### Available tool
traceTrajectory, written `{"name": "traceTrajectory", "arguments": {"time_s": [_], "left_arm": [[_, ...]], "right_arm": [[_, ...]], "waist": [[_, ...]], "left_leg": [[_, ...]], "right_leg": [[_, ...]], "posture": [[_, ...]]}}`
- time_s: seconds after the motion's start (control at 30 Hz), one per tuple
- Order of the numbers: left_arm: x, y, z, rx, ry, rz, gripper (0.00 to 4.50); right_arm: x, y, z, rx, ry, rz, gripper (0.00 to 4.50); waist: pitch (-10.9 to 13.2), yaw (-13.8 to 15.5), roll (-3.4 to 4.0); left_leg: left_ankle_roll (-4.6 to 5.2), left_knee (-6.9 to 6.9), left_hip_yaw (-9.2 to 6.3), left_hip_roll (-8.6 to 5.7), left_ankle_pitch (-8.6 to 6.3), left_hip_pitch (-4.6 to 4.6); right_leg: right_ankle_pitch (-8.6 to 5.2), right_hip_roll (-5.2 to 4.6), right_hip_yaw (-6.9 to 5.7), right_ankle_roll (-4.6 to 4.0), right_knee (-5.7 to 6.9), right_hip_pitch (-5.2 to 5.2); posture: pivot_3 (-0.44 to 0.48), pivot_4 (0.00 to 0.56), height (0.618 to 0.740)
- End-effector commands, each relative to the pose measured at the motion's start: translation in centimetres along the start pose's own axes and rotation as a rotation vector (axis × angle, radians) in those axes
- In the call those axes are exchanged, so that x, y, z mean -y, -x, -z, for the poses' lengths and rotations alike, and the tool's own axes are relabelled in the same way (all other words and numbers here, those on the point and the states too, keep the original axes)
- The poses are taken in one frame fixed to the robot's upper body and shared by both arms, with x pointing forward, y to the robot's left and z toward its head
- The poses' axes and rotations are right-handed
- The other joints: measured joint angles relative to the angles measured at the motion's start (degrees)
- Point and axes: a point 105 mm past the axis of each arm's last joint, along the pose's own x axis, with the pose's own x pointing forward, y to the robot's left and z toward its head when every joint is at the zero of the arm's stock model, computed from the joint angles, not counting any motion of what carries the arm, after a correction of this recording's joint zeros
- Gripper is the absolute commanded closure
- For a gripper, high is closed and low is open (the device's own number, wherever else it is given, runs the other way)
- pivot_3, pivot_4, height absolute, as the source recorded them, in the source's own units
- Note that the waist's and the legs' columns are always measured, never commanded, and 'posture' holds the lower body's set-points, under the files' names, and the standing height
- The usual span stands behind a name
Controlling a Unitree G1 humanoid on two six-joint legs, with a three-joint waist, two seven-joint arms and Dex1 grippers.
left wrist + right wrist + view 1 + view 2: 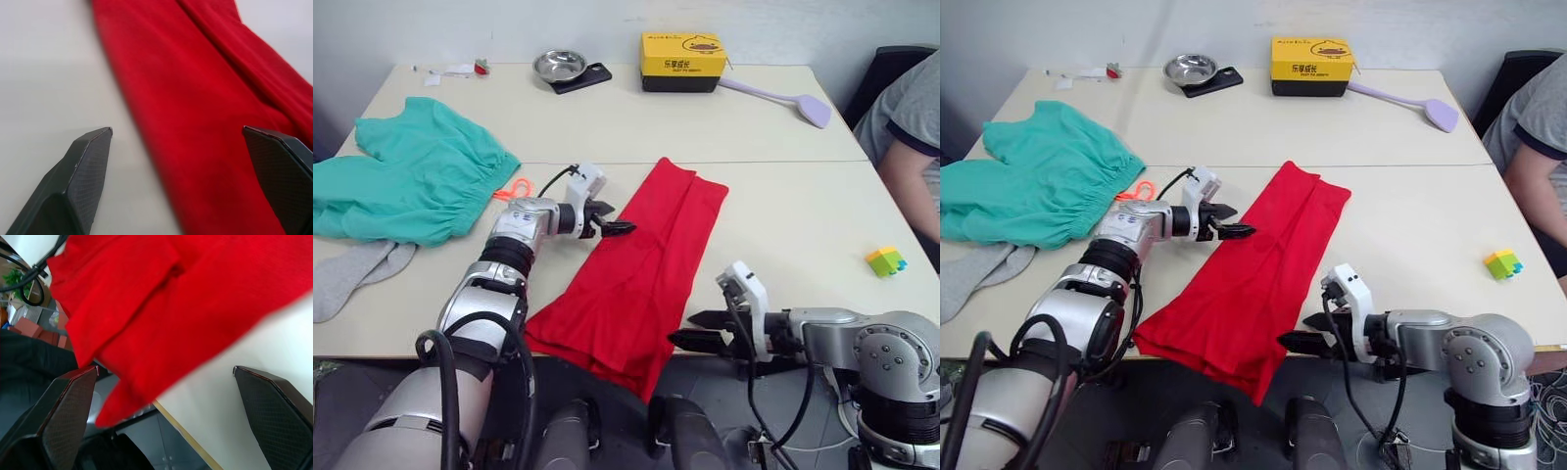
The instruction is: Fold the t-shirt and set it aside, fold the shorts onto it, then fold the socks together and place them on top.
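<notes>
**Desk:** Where's the shirt right now?

**Operator:** I have the t-shirt [641,264] folded lengthwise into a long red strip, lying diagonally across the middle of the table [783,206]. Its near end hangs over the front edge, and its far end points toward the back of the table.

**Desk:** And the grippers?

**Operator:** My left gripper [612,217] sits at the strip's left edge, about halfway along. In the left wrist view its fingers [78,176] are spread wide, one over bare table, the other over the red cloth, and they grip nothing. My right gripper [697,330] is at the front edge of the table, just beside the overhanging end. Its fingers [58,421] are also wide apart and empty, with the hanging cloth between them in the right wrist view.

**Desk:** The other garments?

**Operator:** The shorts [406,176] lie rumpled at the left side, well apart from the shirt, with the orange drawstring [514,189] poking out near my left arm. The socks [357,272] lie just in front of the shorts, by the table's left front edge.

**Desk:** Anything else on the table?

**Operator:** At the back: a metal bowl [559,66] on a dark phone [590,77], a yellow box [682,61] and a lilac spatula [783,99]. A small toy block [885,260] sits at the right, near a seated person's arm [909,176].
</notes>
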Motion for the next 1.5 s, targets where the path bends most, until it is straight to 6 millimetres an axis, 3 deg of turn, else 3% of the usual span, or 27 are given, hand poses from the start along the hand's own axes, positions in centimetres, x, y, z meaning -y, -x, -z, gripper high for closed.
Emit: {"name": "traceTrajectory", "arguments": {"time_s": [0.03, 0.13, 0.2, 0.4, 0.6, 0.77, 0.97, 1.2, 1.5], "left_arm": [[0.7, -0.7, 0.3, -0.036, 0.0, 0.041, 0.1], [0.6, -0.9, 0.5, -0.045, -0.003, 0.029, 0.45], [0.5, -0.9, 0.5, -0.04, 0.003, 0.014, 1.0], [0.4, -1.2, 0.3, -0.006, 0.049, -0.006, 2.88], [0.2, -1.5, 0.2, 0.037, 0.088, -0.036, 4.5], [-0.5, -1.2, 0.1, 0.102, 0.141, -0.085, 4.5], [-1.4, -0.4, 0.2, 0.162, 0.153, -0.136, 4.5], [-3.2, 1.4, 0.1, 0.272, 0.136, -0.304, 4.5], [-4.1, 4.3, 0.3, 0.387, 0.142, -0.503, 4.5]], "right_arm": [[-0.7, -1.4, 1.2, -0.044, -0.047, -0.026, 0.0], [-1.0, -2.0, 1.7, -0.063, -0.067, -0.031, 0.0], [-1.2, -2.4, 2.1, -0.076, -0.076, -0.033, 0.4], [-1.4, -3.0, 2.8, -0.118, -0.079, -0.024, 2.36], [-0.7, -3.1, 2.0, -0.113, -0.067, 0.012, 4.36], [0.0, -2.4, 0.9, -0.11, -0.032, 0.039, 4.44], [1.0, -0.9, -1.8, -0.116, 0.067, 0.091, 4.44], [4.1, 0.7, -4.1, -0.144, 0.16, 0.212, 4.44], [7.1, 0.8, -7.0, -0.09, 0.257, 0.266, 4.44]], "waist": [[0.0, -0.1, -0.04], [-0.1, -0.1, -0.11], [-0.1, -0.1, -0.18], [-0.1, -0.1, -0.19], [-0.1, 0.0, -0.2], [-0.1, -0.1, -0.2], [-0.1, -0.1, -0.2], [-0.1, -0.2, -0.2], [-0.1, 0.0, -0.2]], "left_leg": [[0.0, -0.03, 0.0, 0.01, 0.0, 0.02], [0.0, -0.04, -0.02, 0.02, 0.01, 0.04], [0.01, -0.02, -0.02, 0.01, 0.01, 0.04], [0.03, -0.05, -0.03, 0.01, 0.0, 0.03], [0.05, -0.02, -0.02, 0.0, 0.0, 0.02], [0.05, -0.02, -0.02, 0.0, 0.0, 0.01], [0.07, 0.02, 0.01, -0.01, 0.01, -0.02], [0.06, 0.01, 0.07, -0.01, 0.02, -0.02], [-0.17, 0.05, 0.14, -0.01, 0.16, -0.02]], "right_leg": [[0.0, 0.01, 0.0, 0.0, -0.01, 0.0], [0.0, 0.02, -0.01, 0.0, 0.0, 0.01], [0.0, 0.02, -0.01, 0.0, 0.0, 0.03], [0.0, 0.02, -0.02, 0.0, -0.05, 0.04], [0.0, 0.02, -0.02, 0.01, -0.05, 0.04], [0.0, 0.02, -0.02, 0.01, -0.03, 0.02], [0.02, 0.01, 0.0, 0.04, -0.02, 0.0], [0.03, 0.01, 0.04, 0.05, -0.01, -0.03], [0.05, 0.02, 0.08, 0.09, 0.03, -0.04]], "posture": [[0.0, 0.15, 0.74], [0.0, 0.15, 0.74], [0.0, 0.15, 0.74], [0.0, 0.15, 0.74], [0.0, 0.15, 0.74], [0.0, 0.15, 0.74], [0.0, 0.15, 0.74], [0.0, 0.15, 0.74], [0.0, 0.15, 0.74]]}}
